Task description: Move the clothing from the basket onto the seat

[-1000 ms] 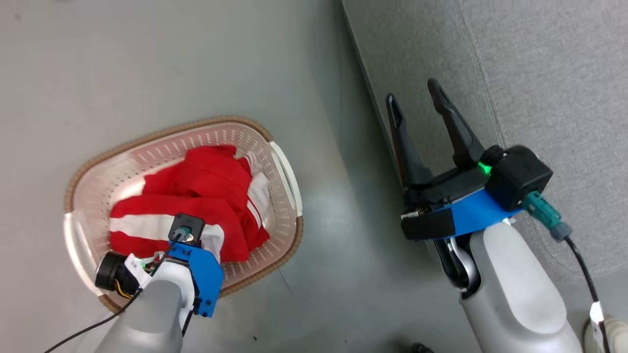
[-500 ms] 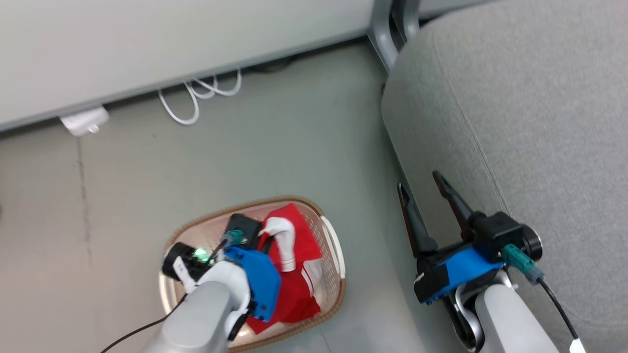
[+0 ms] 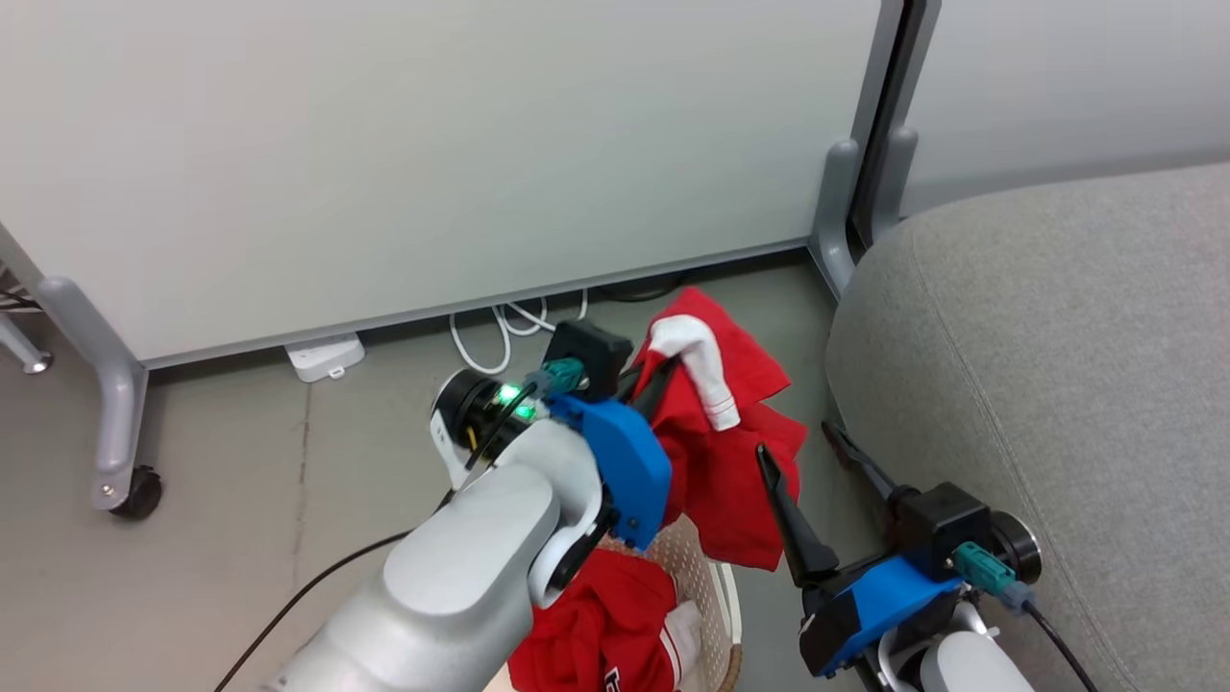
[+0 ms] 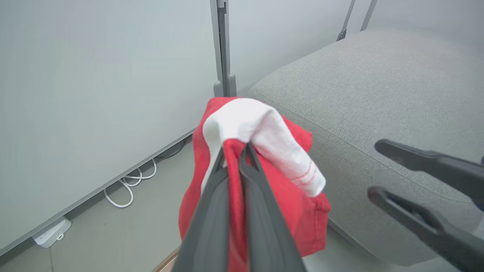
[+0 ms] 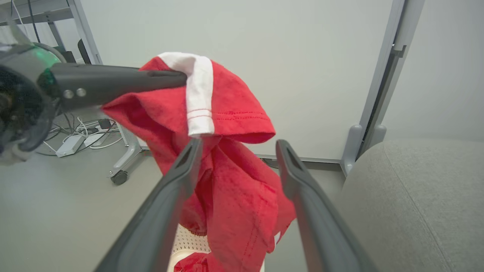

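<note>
Clothing (image 3: 723, 461) up out of basket (image 3: 700, 565), long axis vertical.

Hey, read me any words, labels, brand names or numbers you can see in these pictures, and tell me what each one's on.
No text can be read in any view.
Lower garment lying in the basket: a small dark mark at the head view's bottom edge, cut off and too small to read.
Held garment in the left gripper: red and white, no print visible.
</note>
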Controlling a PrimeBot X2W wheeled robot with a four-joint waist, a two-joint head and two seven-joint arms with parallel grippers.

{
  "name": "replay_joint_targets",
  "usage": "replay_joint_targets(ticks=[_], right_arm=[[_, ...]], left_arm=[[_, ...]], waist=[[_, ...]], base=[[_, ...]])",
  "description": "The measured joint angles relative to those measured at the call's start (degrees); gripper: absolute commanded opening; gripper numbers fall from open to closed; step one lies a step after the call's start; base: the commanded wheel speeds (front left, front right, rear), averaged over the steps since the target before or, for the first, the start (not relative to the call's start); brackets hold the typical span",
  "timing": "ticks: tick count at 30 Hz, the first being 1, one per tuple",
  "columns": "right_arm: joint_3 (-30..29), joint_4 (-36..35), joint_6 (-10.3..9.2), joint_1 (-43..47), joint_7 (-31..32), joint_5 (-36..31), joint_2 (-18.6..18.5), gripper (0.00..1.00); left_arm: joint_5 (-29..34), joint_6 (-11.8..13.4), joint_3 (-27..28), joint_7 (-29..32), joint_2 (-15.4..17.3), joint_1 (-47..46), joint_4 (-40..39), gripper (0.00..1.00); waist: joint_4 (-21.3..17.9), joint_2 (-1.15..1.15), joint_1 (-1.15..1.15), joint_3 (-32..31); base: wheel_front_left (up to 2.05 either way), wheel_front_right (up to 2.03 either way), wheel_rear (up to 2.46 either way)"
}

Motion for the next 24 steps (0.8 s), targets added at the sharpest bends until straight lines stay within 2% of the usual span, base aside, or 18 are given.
replay_joint_targets(ticks=[9,24], right_arm=[[2.4,-1.1,0.0,1.7,1.5,0.7,0.0,1.0],[5.9,0.5,0.0,0.6,3.9,1.8,0.0,1.0]], left_arm=[[-6.2,2.0,-5.3,0.7,0.0,-5.9,-2.1,0.0],[-13.5,3.7,-12.1,-1.6,0.0,-7.6,-1.5,0.0]], waist=[[0.8,0.0,0.01,-2.9],[0.7,0.0,0.01,-4.2]], base=[[0.0,0.0,0.0],[0.0,0.0,0.0]])
